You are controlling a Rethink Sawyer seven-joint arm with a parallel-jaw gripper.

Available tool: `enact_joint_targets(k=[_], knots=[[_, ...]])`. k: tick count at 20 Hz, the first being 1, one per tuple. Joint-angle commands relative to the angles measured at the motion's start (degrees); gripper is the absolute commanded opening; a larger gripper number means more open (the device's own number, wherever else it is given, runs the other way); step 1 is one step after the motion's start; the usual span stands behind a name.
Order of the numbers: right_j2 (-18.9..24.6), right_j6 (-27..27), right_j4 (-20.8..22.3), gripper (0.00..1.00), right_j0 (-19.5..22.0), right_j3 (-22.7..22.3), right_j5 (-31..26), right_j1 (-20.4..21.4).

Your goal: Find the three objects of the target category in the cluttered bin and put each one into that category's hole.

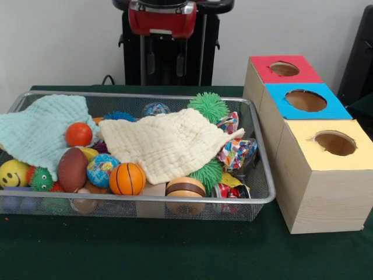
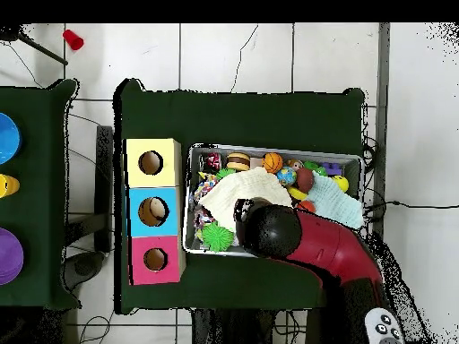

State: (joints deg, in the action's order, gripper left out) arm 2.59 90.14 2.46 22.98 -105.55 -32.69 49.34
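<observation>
Plush toys stay unseen, presumably hidden under the cream cloth (image 1: 169,143) in the cluttered bin (image 1: 265,195), directly beneath the arm (image 2: 314,242) hovering over its robot-side edge; the end effector is spread.

You are in a robot test room, like a lab. The surface (image 1: 145,251) has a dark green cloth over it, and the red and black robot arm (image 2: 327,246) stands on a black stand right by it. The floor (image 2: 233,58) is made of big pale tiles, and thin wires (image 2: 242,54) run loose across them. The wall (image 1: 58,41) behind is plain and bare. Three wooden boxes (image 1: 309,146) with red, blue and yellow tops each have a round hole. The wire basket (image 1: 259,195) full of toys looks set up for a test.
</observation>
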Motion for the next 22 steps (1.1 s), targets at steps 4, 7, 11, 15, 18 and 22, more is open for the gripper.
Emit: enact_joint_targets(k=[4,7,11,15,18,22], knots=[[6.54,-3.98,5.51,1.00,4.47,7.66,1.19,-5.18],[7.37,-4.66,6.31,1.00,5.66,8.92,0.41,-6.16],[7.37,-4.51,7.51,1.00,7.18,10.20,-2.04,-7.38],[8.34,-5.42,8.18,1.00,8.12,13.92,-4.52,-9.05],[8.85,-5.89,8.73,1.00,8.18,16.83,-7.04,-10.11],[9.46,-5.75,9.02,1.00,8.01,17.76,-7.80,-10.11]])
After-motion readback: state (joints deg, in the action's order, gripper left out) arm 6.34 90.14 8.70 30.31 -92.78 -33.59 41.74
